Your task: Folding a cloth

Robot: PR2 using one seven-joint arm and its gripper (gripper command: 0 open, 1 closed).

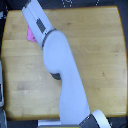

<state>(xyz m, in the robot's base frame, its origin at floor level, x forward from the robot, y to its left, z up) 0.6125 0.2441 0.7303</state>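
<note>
Gripper [32, 9] sits at the upper left of the exterior view, near the far edge of the table, at the end of 1 long white arm [62, 70] that rises from the bottom of the frame and crosses the middle of the tabletop. Its body reads as 2 pale slabs with a dark strip between them, but the fingertips run out toward the top edge and the picture is too soft to show the gap, so I cannot tell how far it is open or whether it has hold of anything.

Going down in size: the wooden table [100, 45] fills nearly the whole view, the arm covers a broad diagonal band of it, and the cloth [29, 35] is only a small pink sliver peeking out on the exterior view's left of the forearm, lying on the wood near the table's left edge.

Most of the cloth is hidden under the arm, which is the main hazard. If the forearm is resting on or brushing the fabric, any sweep could drag or bunch it, or push it toward the nearby table edge. A grasp planned from this view would also be guesswork, since corners and edges are covered.

Its long axis and heading cannot be judged; the visible patch is too small, though it looks slightly taller than wide.
</note>
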